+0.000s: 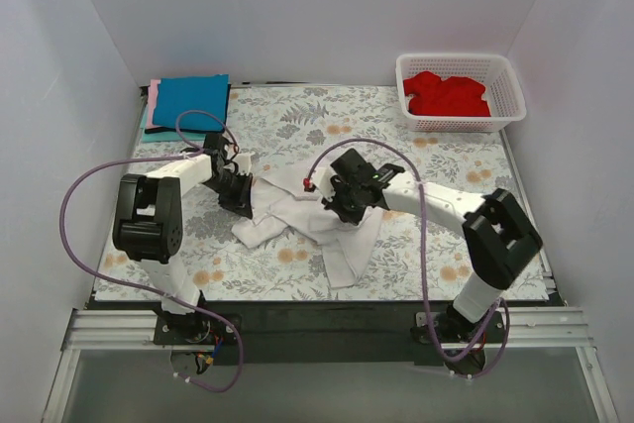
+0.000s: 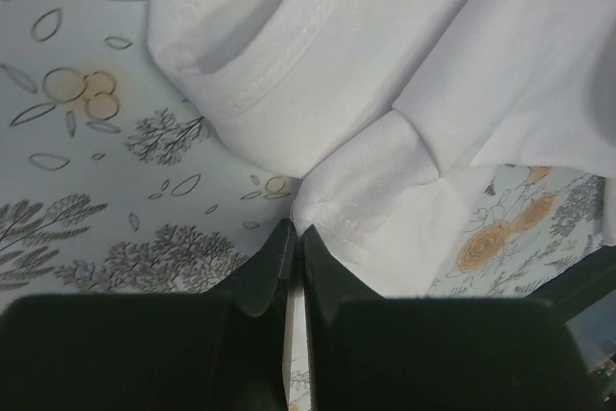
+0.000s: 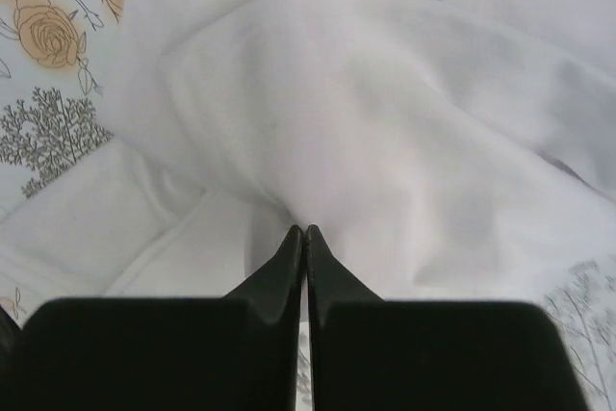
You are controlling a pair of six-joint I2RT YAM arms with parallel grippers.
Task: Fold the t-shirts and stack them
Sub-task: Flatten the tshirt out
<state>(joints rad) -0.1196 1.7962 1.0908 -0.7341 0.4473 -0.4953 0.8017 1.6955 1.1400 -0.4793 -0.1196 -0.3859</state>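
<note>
Left gripper (image 1: 242, 205) sits at the 9 o'clock edge of the white t-shirt (image 1: 319, 227). In its wrist view the left gripper (image 2: 296, 236) has its jaws squeezed narrow, tips meeting on a stitched hem corner of the white t-shirt (image 2: 385, 93). Right gripper (image 1: 342, 203) is low over the shirt's middle, a little toward 1 o'clock. Seen from its own wrist, the right gripper (image 3: 304, 236) is likewise pressed nearly closed, its tips buried in a soft raised fold of the white t-shirt (image 3: 385, 141).

The shirt lies crumpled and spread at the centre of the floral table cloth (image 1: 446, 160), with one part trailing toward 6 o'clock.

At 10 o'clock on the table a blue t-shirt (image 1: 193, 101) lies folded flat on top of a pink t-shirt (image 1: 153, 106), whose edge shows along the left side. At 2 o'clock stands a white basket (image 1: 507, 81) with a red t-shirt (image 1: 448, 94) bunched inside it.
</note>
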